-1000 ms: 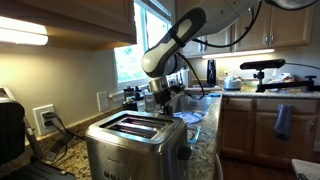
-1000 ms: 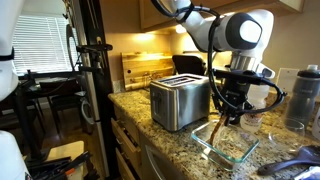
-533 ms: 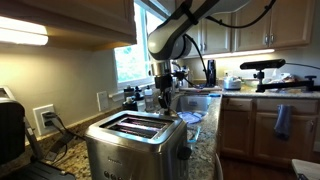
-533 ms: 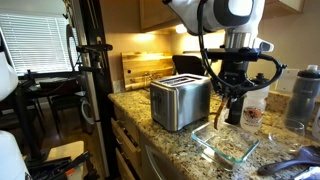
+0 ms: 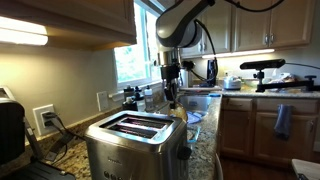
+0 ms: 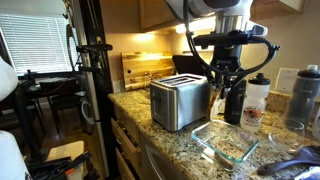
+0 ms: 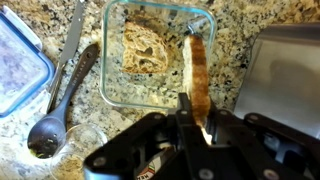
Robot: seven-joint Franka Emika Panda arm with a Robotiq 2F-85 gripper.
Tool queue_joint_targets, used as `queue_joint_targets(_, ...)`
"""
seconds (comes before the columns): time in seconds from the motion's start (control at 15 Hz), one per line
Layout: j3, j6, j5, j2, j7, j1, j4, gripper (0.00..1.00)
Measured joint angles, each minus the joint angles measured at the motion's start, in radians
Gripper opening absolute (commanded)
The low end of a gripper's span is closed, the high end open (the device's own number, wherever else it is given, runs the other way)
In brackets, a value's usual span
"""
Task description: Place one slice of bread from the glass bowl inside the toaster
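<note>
My gripper (image 7: 197, 118) is shut on a slice of bread (image 7: 196, 72), held edge-on above the glass bowl (image 7: 112, 60). Another tan slice (image 7: 147, 48) lies flat in the bowl. In both exterior views the gripper (image 6: 222, 98) (image 5: 171, 92) hangs in the air with the slice (image 6: 218, 101) between the glass bowl (image 6: 228, 142) and the steel toaster (image 6: 180, 100) (image 5: 135, 140). The toaster's edge shows at the right of the wrist view (image 7: 285, 60). Its two top slots are empty.
A spoon (image 7: 55, 115) and a knife (image 7: 74, 40) lie left of the bowl on the granite counter, beside a blue-lidded container (image 7: 15, 70). Bottles (image 6: 304, 95) and a dark flask (image 6: 235, 105) stand behind the bowl. A black appliance (image 5: 10, 130) stands near the wall.
The gripper has risen from the bowl with the bread slice in it and moved slightly toward the toaster.
</note>
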Motion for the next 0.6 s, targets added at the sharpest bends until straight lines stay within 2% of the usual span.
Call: queue_joint_targets(0.6, 0.0, 0.016, -0.007, -0.164, 0.0, 0.019, -0.123, 0.08)
